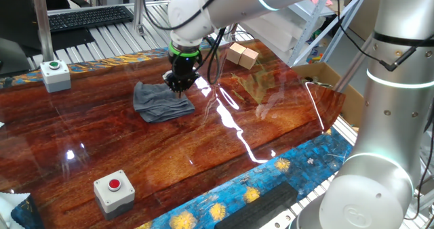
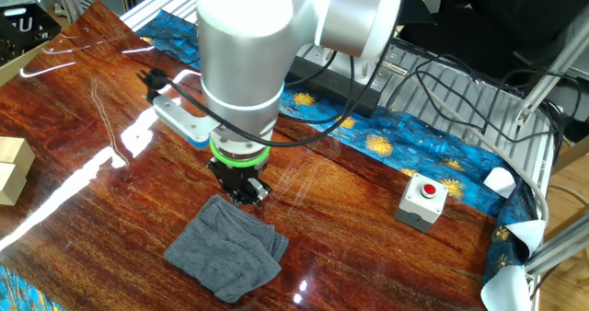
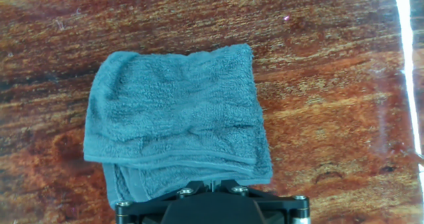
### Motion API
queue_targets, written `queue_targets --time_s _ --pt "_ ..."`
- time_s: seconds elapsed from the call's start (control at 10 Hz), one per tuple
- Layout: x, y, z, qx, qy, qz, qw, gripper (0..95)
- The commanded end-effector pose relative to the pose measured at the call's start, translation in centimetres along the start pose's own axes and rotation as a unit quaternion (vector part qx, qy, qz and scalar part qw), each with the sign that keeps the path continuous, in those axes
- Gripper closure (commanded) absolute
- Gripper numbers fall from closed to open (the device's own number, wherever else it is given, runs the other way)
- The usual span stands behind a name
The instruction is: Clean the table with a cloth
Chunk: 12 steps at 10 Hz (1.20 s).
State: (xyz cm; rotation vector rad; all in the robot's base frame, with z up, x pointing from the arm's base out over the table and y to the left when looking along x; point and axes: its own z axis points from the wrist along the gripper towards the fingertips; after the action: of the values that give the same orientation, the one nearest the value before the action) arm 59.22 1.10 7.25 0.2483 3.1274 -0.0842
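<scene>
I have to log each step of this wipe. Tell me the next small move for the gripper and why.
Probably move across from the near edge of the cloth to above it and open the fingers before gripping it. The gripper sits at that edge of the folded cloth, which lies flat on the table; whether it already touches or grips the fabric cannot be told, so securing a hold seems to come before any wiping.

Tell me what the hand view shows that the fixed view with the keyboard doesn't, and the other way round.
Only the hand view shows the terry weave and the stacked folded edges of the dark grey fabric cloth from directly above.

Only the fixed view with the keyboard shows the grey box with a green button, the grey box with a red button, the two pale wooden blocks, and the silver robot arm over the cloth's edge; its jaws are too dark to judge.

Both show the cloth lying on the glossy reddish-brown wooden table.
</scene>
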Motion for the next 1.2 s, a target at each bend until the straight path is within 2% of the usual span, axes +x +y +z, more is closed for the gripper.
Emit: queue_targets --time_s 0.1,0.4,0.5,0.6,0.9,1.0,1.2 --pt "-0.4 0.4 0.6 -0.006 -0.008 0.007 0.9999 19.0" --pt "-1.5 1.1 1.3 -0.018 -0.015 0.021 0.9995 19.0" --pt "-1.9 1.4 1.5 -0.018 -0.018 0.021 0.9995 0.0" --pt "-2.5 1.6 1.8 -0.018 -0.024 0.02 0.9994 0.0" --pt "-4.4 2.3 2.2 -0.021 -0.024 0.022 0.9992 0.0" --pt "-5.1 2.5 2.5 -0.022 -0.024 0.022 0.9992 19.0" --pt "-6.3 2.9 3.2 -0.024 -0.027 0.022 0.9991 19.0"
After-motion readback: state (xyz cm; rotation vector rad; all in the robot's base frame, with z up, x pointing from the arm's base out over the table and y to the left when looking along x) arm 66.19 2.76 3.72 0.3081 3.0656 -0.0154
